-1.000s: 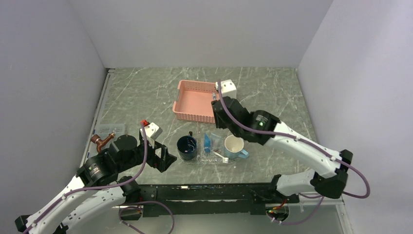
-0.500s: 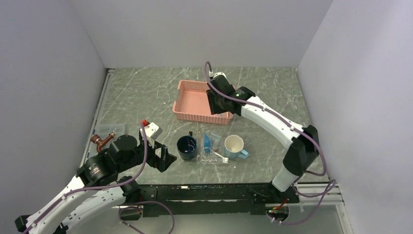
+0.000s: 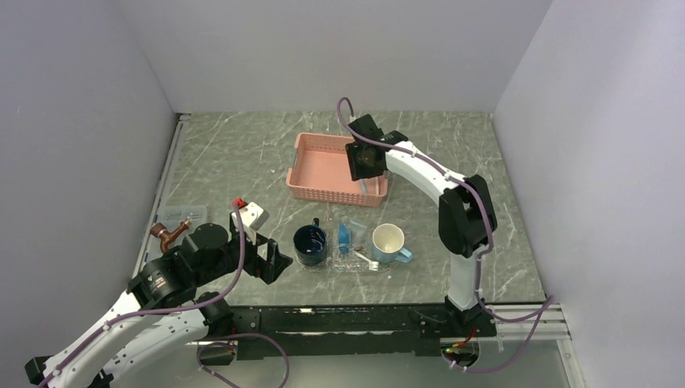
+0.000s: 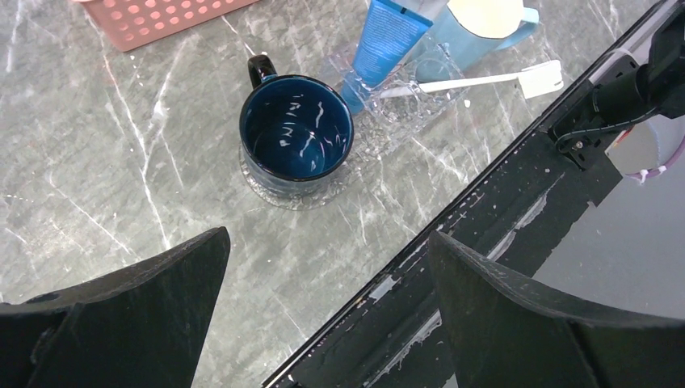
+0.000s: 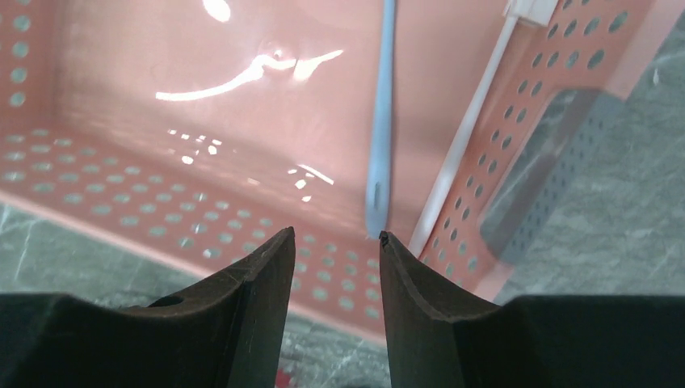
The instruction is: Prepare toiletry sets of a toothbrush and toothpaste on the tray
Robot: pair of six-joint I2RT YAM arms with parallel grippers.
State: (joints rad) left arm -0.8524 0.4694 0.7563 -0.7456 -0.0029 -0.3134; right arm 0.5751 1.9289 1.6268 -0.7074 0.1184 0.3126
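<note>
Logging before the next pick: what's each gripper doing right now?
Left gripper: open, empty.
Right gripper: open, empty, above the pink basket.

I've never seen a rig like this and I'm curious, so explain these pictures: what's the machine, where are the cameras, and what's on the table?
These are two robot arms bolted at the near edge of a grey-green table. The wide picture looks down from above and behind them; the other two come from a camera on each wrist, with that arm's dark fingers at the bottom. The left gripper hangs wide open near a dark blue mug, holding nothing. Beside that mug, a clear tray carries a blue toothpaste tube and a white toothbrush; a light blue mug stands by them. The right gripper, jaws apart and empty, hovers over a pink basket holding a pale blue brush and a white brush.
</note>
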